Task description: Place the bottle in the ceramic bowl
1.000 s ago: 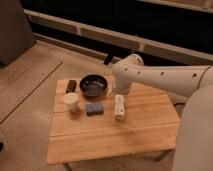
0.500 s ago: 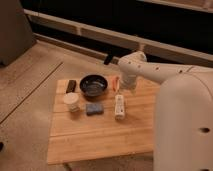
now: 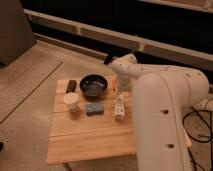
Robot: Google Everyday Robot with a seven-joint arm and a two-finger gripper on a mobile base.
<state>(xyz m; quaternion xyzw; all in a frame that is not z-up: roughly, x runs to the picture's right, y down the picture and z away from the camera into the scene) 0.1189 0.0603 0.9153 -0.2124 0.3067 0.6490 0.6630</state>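
Note:
The dark glossy ceramic bowl (image 3: 93, 85) sits at the far middle of the wooden table (image 3: 90, 137). The slender white bottle (image 3: 120, 106) lies on the table to the right of the bowl, one end pointing away from me toward the arm. My gripper (image 3: 116, 86) is at the end of the white arm (image 3: 127, 70), low beside the bowl's right rim and over the bottle's far end. It is mostly hidden by the arm. The bowl looks empty.
A short white cup (image 3: 71, 102) stands left of centre with a blue sponge (image 3: 94, 108) next to it. A small dark block (image 3: 71, 86) lies left of the bowl. The big white arm link (image 3: 165, 115) fills the right side. Cables lie on the floor at the right.
The arm has swung toward the camera and now covers much of the right side. Its tip has come down next to the bowl's right rim. The bottle and bowl have not moved.

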